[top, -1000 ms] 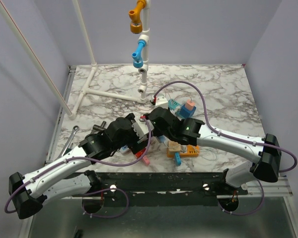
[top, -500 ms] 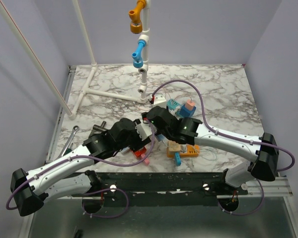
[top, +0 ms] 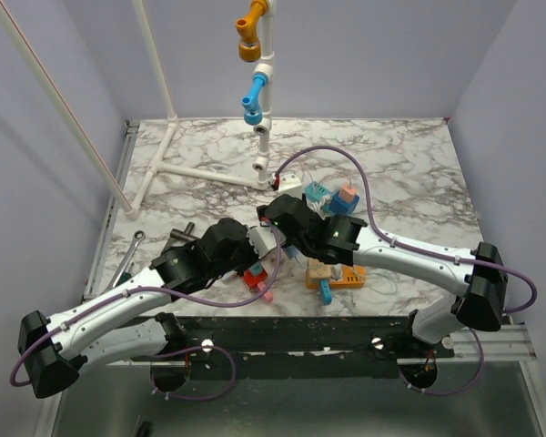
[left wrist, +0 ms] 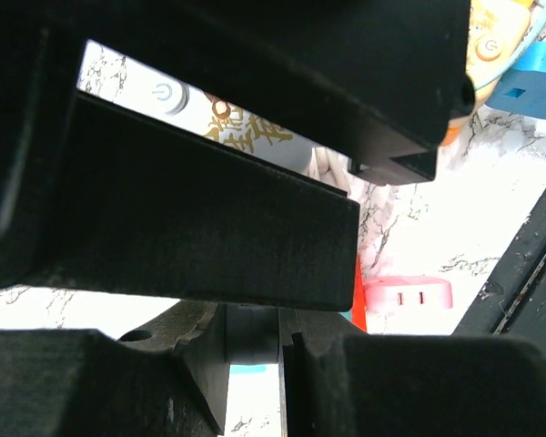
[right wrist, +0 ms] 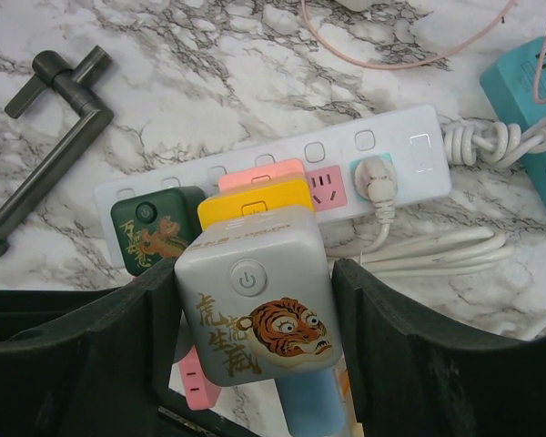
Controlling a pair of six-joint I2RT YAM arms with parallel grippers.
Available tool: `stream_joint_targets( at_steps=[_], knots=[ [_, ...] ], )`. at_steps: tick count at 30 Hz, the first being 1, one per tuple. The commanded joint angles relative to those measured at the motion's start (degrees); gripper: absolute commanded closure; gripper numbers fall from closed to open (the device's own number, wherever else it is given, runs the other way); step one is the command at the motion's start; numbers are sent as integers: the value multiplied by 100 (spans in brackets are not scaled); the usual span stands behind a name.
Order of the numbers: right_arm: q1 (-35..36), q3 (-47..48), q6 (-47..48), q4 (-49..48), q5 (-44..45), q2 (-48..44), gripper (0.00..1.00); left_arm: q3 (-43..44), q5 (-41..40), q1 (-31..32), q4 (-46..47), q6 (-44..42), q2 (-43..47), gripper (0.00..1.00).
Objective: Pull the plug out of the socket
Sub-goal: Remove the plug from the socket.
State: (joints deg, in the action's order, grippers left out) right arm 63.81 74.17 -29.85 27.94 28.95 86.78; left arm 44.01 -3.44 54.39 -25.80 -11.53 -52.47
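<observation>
Here the right claw (right wrist: 255, 273) grips the tiger plug (right wrist: 264, 323), yellow plug (right wrist: 255, 202) crowding it; left claw (top: 258, 241) clenched.

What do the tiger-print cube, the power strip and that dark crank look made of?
Tiger-print cube: probably moulded plastic, matte grey with rounded edges and printed graphics.
Power strip: smooth white plastic, it seems, with pastel outlet faces.
Dark crank: likely metal, dull gunmetal sheen on its edges.

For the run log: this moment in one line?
right hand: grips grey tiger-print plug; left hand: shut; long white power strip: flat on marble table
</observation>
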Motion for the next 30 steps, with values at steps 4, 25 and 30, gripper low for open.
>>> stream_joint_targets(
  at_steps=[4,25,30],
  knots=[
    [-6,95,99,209,430,378,57,-108,-81,27,-404,72,566,100],
    [-30,88,304,468,981,629,59,-551,-206,-581,-1190,-695,2098,100],
    [-35,59,293,408,919,597,59,-320,920,-3108,-1215,-951,1343,100]
  ],
)
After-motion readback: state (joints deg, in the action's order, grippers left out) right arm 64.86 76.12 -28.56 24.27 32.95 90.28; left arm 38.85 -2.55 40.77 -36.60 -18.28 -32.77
